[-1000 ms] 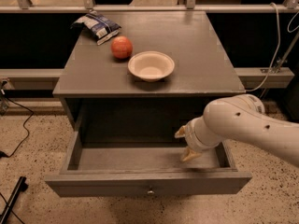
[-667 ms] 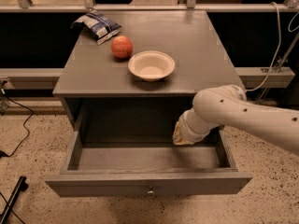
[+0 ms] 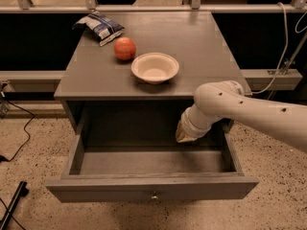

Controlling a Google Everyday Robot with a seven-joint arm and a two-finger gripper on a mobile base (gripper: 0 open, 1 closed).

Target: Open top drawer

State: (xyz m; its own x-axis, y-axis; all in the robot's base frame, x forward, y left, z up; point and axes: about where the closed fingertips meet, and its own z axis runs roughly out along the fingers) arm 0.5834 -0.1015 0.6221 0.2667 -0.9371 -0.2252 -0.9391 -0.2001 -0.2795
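The top drawer [image 3: 148, 188] is a wide matte grey drawer pulled far out from under the grey table top [image 3: 96, 75]. Its deep box shows empty inside. A small round metal knob [image 3: 154, 196] sits at the centre of its front. My white arm comes in from the right. My gripper [image 3: 183, 135] hangs over the drawer's right rear part, just below the table's front edge, well back from the knob. It touches nothing that I can see.
On the table top lie a white bowl [image 3: 155, 67], a red apple [image 3: 124, 48] and a blue-and-white snack bag [image 3: 99, 26]. A black cable [image 3: 19, 143] runs on the speckled floor at the left. A white cable [image 3: 288, 51] hangs at the right.
My arm has sunk a little and shifted slightly back to the left, over the drawer's right rear part. The drawer stays open.
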